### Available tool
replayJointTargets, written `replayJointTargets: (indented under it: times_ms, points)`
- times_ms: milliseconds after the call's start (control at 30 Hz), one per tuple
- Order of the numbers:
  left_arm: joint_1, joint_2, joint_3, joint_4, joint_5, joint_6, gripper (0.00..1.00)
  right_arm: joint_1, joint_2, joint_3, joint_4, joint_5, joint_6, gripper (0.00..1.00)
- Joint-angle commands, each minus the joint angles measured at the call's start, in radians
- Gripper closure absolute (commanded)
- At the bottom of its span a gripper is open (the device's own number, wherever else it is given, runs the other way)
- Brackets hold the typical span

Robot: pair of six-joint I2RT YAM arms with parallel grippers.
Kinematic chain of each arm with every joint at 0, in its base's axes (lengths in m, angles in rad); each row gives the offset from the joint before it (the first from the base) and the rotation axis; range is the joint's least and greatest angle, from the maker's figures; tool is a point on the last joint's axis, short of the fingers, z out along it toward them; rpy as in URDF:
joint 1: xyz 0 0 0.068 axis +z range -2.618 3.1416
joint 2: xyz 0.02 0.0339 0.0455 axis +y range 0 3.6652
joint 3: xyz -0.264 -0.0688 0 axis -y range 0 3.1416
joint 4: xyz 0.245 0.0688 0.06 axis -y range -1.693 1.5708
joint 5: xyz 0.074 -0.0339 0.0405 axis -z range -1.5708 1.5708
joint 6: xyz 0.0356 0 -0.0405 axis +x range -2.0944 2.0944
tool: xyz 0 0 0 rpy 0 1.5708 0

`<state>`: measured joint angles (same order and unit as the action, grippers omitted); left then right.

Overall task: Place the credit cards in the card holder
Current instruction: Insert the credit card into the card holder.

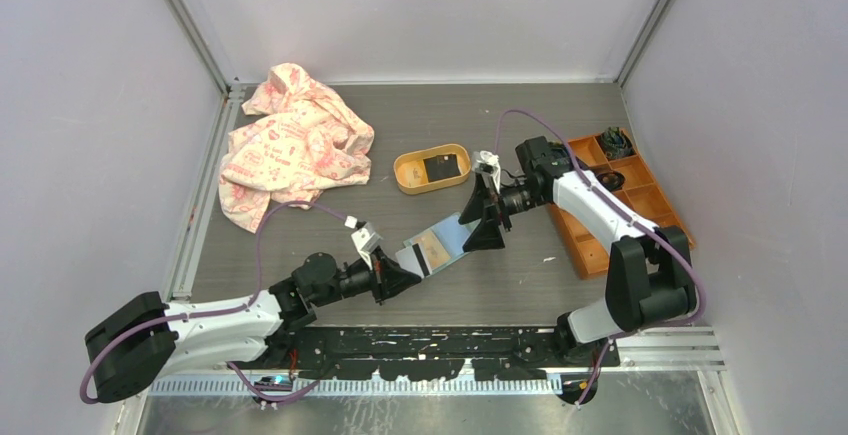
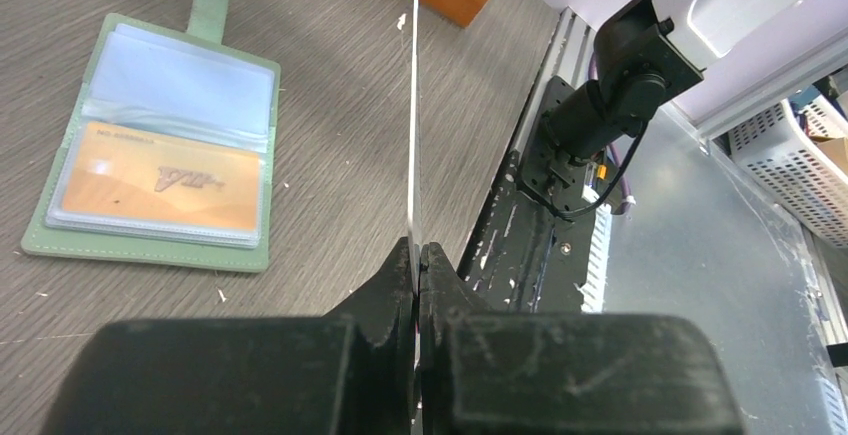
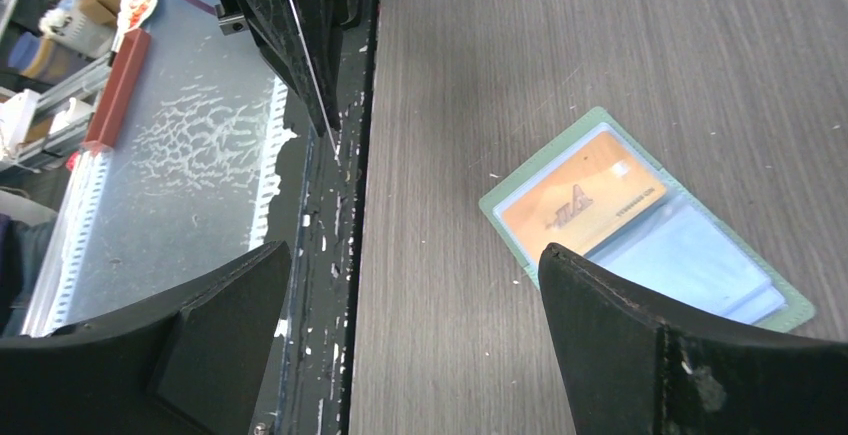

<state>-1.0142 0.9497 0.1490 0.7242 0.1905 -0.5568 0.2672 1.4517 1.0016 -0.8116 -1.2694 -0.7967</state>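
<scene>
- Pinching a white card point(image 2: 413, 125) between its fingers, the left gripper point(image 2: 415, 255) sits at the bottom centre of its wrist view. The card stands edge-on there, and the overhead view shows a dark stripe on it.
- The sage-green card holder point(image 2: 60, 225) lies open and flat on the table point(image 1: 560, 115), left of the held card, with its snap tab pointing to the upper left of the frame.
- A beige-gold card point(image 2: 150, 180) sits in the holder's lower clear sleeve.
- The right gripper point(image 3: 415, 255) has its fingers spread wide apart, and the holder shows at the centre right of its wrist view.
- A black card point(image 1: 440, 166) lies in the yellow-orange oval tray point(image 1: 405, 177), upper centre of the overhead view.
- An orange compartment box point(image 1: 640, 200) sits at the right, and a patterned cloth point(image 1: 290, 140) at the upper left.
</scene>
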Motion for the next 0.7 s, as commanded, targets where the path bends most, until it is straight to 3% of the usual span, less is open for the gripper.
replayJointTargets:
  times_ms: [0,267,433,600,667]
  points:
    - [0.003,0.006,0.040,0.013,-0.027,0.061,1.00,0.013,0.023,0.029,-0.042,-0.049,-0.045,0.00]
    - [0.019,0.063,0.074,0.031,-0.015,0.090,1.00,-0.001,0.102,0.106,-0.144,-0.098,-0.013,0.01]
    - [0.051,0.134,0.085,0.087,0.018,0.071,1.00,0.007,0.115,0.171,-0.401,-0.052,-0.330,0.00]
    - [0.066,0.221,0.119,0.155,0.094,0.061,1.00,0.057,0.078,0.137,-0.355,-0.032,-0.353,0.01]
    - [0.068,0.268,0.151,0.161,0.128,0.061,1.00,0.084,0.055,0.115,-0.248,0.004,-0.236,0.01]
